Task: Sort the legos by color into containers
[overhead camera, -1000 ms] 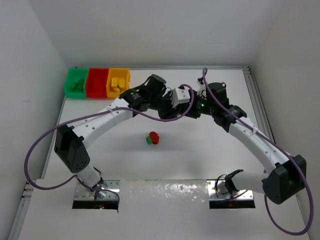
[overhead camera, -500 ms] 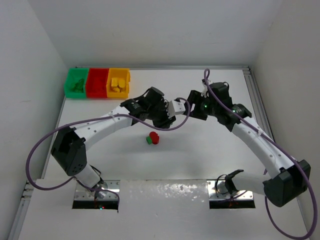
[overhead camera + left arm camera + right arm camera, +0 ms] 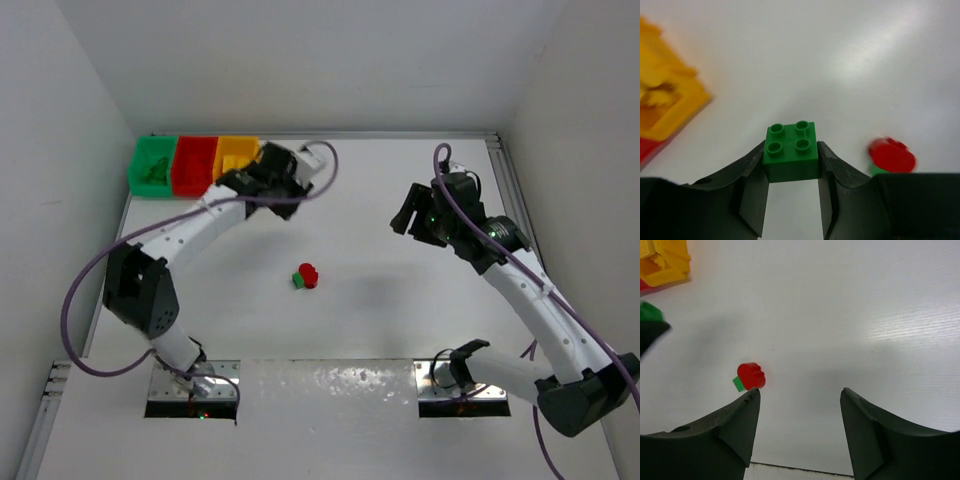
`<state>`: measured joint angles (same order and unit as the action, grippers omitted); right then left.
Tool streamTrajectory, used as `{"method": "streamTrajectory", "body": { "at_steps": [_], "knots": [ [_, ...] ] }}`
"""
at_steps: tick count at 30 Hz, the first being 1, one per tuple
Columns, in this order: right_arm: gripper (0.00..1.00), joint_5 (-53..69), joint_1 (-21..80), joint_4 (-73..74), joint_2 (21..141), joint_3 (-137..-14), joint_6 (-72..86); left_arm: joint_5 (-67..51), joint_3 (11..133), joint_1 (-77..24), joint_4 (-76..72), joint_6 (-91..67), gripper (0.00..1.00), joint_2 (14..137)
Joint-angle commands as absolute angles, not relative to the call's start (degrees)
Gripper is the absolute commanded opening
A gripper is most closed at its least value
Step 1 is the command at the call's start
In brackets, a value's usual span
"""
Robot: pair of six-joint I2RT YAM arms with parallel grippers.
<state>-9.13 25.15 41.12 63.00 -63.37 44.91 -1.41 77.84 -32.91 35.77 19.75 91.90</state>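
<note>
At the far left corner of the white table [image 3: 380, 300] three small open-top bins stand joined in a row. First is the green plastic bin [image 3: 152, 167], with green plastic bricks [image 3: 153, 176] lying in it. The red plastic bin [image 3: 194, 165] comes next, and then the yellow-orange plastic bin [image 3: 234, 152]. The yellow-orange bin's near right corner is hidden under the left arm in the top view. In the left wrist view yellow plastic bricks [image 3: 651, 96] show inside it, though too blurred to count.

Just right of that bin, the left tool [image 3: 792, 161] is clamped on a green four-stud plastic brick [image 3: 791, 149]. Its two dark fingers press the brick's left and right sides, and the studs face the camera. The brick is held above the table, near the yellow-orange bin and clear of all three bins.

Near the middle of the table, well apart from the bins, two loose pieces lie together. One is a red rounded plastic piece [image 3: 310, 273]. The other is a small green flat plastic piece [image 3: 298, 281], which peeks out at the red piece's near left edge. They look to be touching, but I cannot tell whether the red one sits on the green one or only against it.

Farther right, the right tool [image 3: 800, 392] hangs above bare table with its fingers spread wide and nothing between them. Its wrist camera shows the red and green pair just beyond its left finger. That view also shows a corner of the yellow-orange bin at the top left edge.
</note>
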Motion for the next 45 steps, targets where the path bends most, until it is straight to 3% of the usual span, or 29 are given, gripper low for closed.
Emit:
{"method": "streamTrajectory", "body": {
  "at_steps": [1,6,11,15,20,32,34,35,37,41,45],
  "knots": [
    [0.64,-12.67,24.87,42.45,60.91,-62.23,42.99,6.85,91.61,-18.34,41.27,9.34,0.00,98.14],
    [0.64,-10.29,24.96,42.19,61.26,-62.49,41.57,4.57,104.31,1.88,44.04,6.33,0.00,104.49],
    [0.63,-7.48,24.87,41.48,61.43,-62.14,41.57,9.57,110.90,12.11,39.74,6.16,0.00,112.40],
    [0.62,-6.33,24.87,42.10,61.26,-62.40,42.01,6.51,120.99,19.23,38.41,3.61,0.00,120.13],
    [0.61,-6.24,24.96,43.59,61.96,-63.80,42.98,4.83,127.43,19.86,34.30,4.84,0.00,128.22],
    [0.60,-7.47,25.05,47.46,62.75,-68.64,44.47,1.41,124.20,19.95,26.02,4.75,0.00,133.24],
    [0.60,-7.30,25.05,47.46,62.75,-68.56,44.47,0.27,122.71,19.95,25.32,5.36,0.06,133.24],
    [0.60,-7.29,25.05,47.37,62.75,-68.55,44.56,0.26,122.35,19.86,25.05,5.80,0.16,133.24],
    [0.60,-7.21,24.96,47.37,62.67,-68.29,44.47,-1.32,121.99,19.69,24.87,6.59,0.17,133.59],
    [0.60,-6.86,25.05,47.20,62.58,-68.20,44.21,-0.27,121.55,19.51,25.31,7.64,0.35,133.95],
    [0.60,-6.68,24.96,47.02,62.58,-68.29,43.77,-0.26,121.47,19.42,25.40,8.52,0.46,133.51]
  ]
}}
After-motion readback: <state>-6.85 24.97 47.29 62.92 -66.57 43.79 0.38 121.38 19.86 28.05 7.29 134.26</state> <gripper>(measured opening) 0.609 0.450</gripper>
